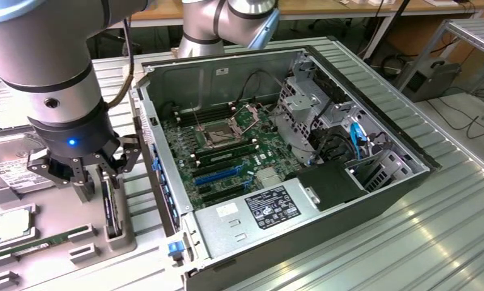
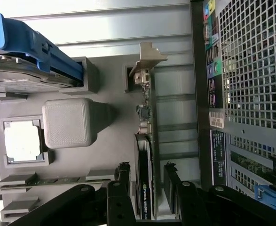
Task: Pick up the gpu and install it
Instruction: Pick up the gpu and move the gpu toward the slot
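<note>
The gpu (image 2: 144,162) is a thin dark card standing on edge in a slot of the grey parts tray (image 2: 109,94), its silver bracket (image 2: 148,57) at the far end. In the exterior view the gpu (image 1: 109,209) sits just below my gripper (image 1: 100,185), left of the open computer case (image 1: 307,121). The gripper (image 2: 146,173) is open, one finger on each side of the card, with a visible gap on both sides. The motherboard's blue expansion slots (image 1: 216,176) lie bare inside the case.
The tray also holds a hard drive in a blue caddy (image 2: 27,59), a processor (image 2: 22,143), a grey block (image 2: 67,122) and a green memory stick (image 1: 40,242). The case's perforated rear wall (image 2: 253,70) stands close beside the tray. A power supply (image 1: 262,209) fills the case's near corner.
</note>
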